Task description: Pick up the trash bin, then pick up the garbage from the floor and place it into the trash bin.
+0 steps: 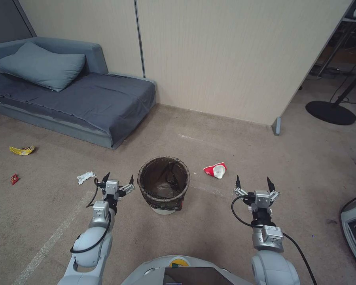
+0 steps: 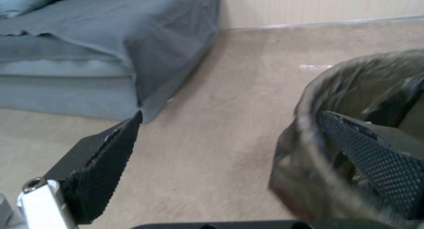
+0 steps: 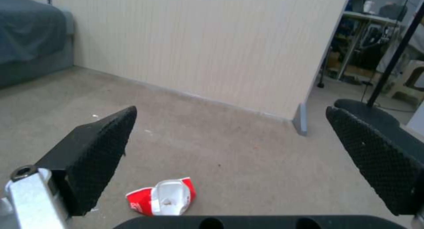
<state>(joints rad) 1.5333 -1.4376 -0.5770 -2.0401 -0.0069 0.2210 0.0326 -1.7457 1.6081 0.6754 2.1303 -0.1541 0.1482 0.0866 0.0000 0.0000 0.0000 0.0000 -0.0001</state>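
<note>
The trash bin (image 1: 162,202) stands upright on the carpet straight ahead, white with a dark liner folded over its rim. My left gripper (image 1: 119,176) hovers open just left of the bin; in the left wrist view (image 2: 230,114) one finger (image 2: 375,156) sits at the bin's rim (image 2: 318,89). My right gripper (image 1: 253,179) is open to the bin's right, holding nothing. Garbage on the floor: a crushed red-and-white cup (image 1: 214,170) (image 3: 161,200) beyond the right gripper, a white scrap (image 1: 86,177), a yellow wrapper (image 1: 22,150) and a small red wrapper (image 1: 14,179).
A grey sofa bed (image 1: 87,99) with a pillow (image 1: 41,65) fills the back left. A beige partition wall (image 1: 225,59) runs behind the bin. A black round stand base (image 1: 330,112) sits at the right, with equipment (image 1: 354,229) at the right edge.
</note>
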